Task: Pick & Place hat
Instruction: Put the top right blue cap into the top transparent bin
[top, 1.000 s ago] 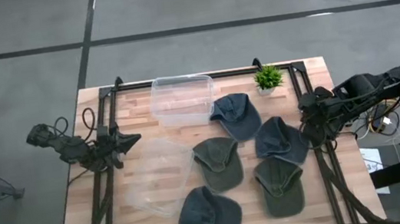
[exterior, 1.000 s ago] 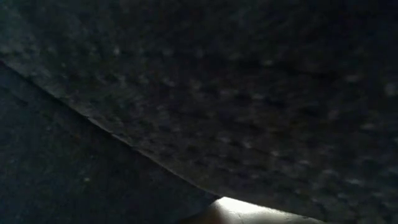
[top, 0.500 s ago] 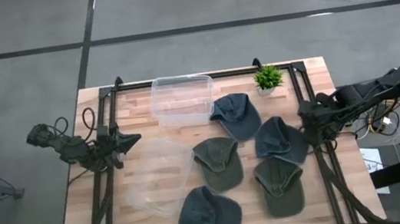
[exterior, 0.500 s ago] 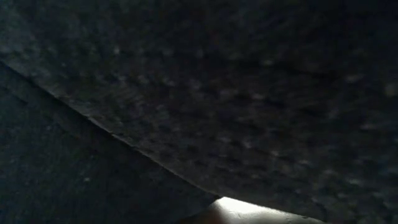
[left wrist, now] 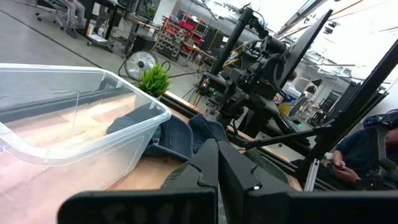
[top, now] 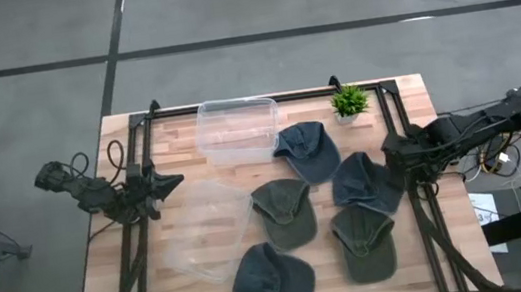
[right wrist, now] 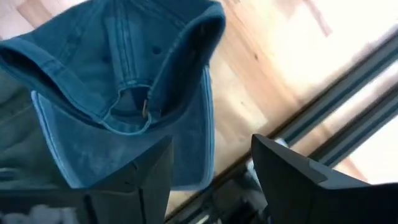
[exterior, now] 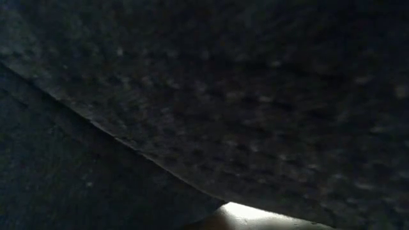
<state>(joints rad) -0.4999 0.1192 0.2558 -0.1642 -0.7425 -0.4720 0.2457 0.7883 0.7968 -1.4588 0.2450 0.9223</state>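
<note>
Several caps lie on the wooden table: blue ones and green ones. My right gripper hovers open at the right-hand blue cap's right edge. In the right wrist view that cap lies with its strap and opening up, and my right gripper stands just off its brim. My left gripper waits shut at the table's left, also seen in its wrist view. A dark cloth covers the low view.
A clear plastic bin stands at the far middle, and a clear lid lies at the near left. A small potted plant sits at the far right. Black frame rails run along both table sides.
My right gripper has moved down toward the table, closer to the right-hand blue cap. The caps, bin and lid have stayed where they were.
</note>
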